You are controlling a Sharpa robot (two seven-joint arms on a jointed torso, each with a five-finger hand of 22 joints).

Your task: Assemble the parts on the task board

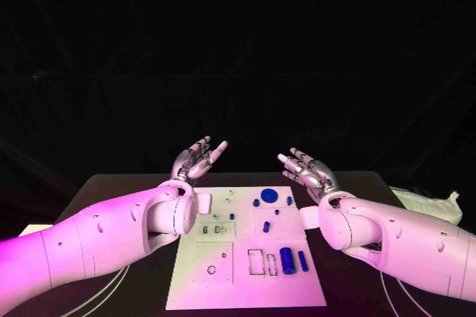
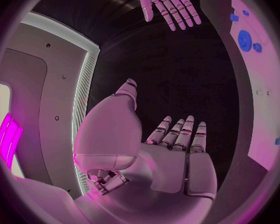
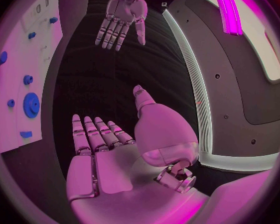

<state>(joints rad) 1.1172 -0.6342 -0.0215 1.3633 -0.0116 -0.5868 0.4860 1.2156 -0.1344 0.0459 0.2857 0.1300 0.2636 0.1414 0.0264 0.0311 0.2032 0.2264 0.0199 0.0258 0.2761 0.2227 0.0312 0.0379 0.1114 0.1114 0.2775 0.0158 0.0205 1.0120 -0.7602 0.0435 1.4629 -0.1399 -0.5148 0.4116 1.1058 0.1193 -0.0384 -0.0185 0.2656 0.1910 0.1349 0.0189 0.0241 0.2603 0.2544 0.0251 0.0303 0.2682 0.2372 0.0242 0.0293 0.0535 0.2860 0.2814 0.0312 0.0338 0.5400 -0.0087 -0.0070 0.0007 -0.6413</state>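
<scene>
Both hands, the left hand [image 1: 195, 159] and right hand [image 1: 307, 170], are held spread and empty beyond the white task board [image 1: 248, 289] on the black bench [image 1: 119, 186]. The small blue plastic cylinder [image 1: 285, 260] lying on it is judged light, rigid, slippery; best pinched mid-length.

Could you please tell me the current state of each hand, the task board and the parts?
left hand: raised above the board's far end, fingers apart, holding nothing.
right hand: raised likewise, fingers apart, holding nothing.
task board: flat on the table, untouched.
blue gear: on the board, near its far end.
blue cylinder: lying on the board.
</scene>
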